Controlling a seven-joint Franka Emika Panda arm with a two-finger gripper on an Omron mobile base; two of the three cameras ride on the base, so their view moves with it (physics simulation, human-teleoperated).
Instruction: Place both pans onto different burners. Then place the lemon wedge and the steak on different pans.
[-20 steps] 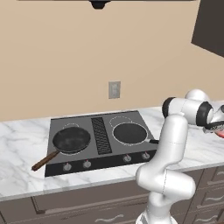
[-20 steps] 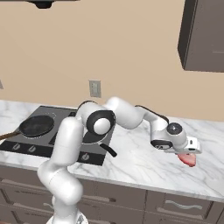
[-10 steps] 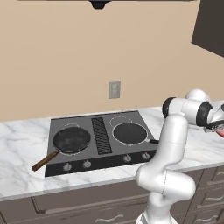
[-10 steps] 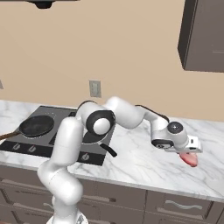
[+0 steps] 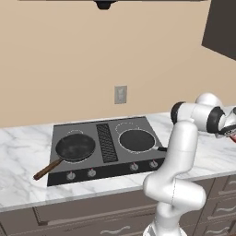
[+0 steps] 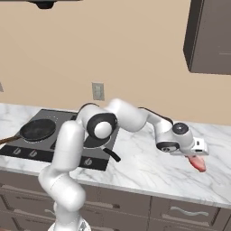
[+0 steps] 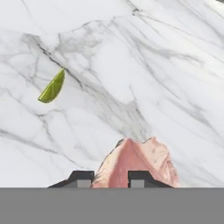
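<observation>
End effector (image 7: pixel 108 178) astride steak (image 7: pixel 140 162), lemon wedge (image 7: pixel 53 87) nearby on counter (image 7: pixel 153 65).

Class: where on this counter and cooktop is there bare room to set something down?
Free: marble left of the cooktop, and marble between the all-dark pan and steak. Crowded: both front burners hold pans, including the wooden-handled pan.

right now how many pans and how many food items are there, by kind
pans: 2 – wooden-handled pan, all-dark pan
steak: 1
lemon wedge: 1
total: 4
</observation>
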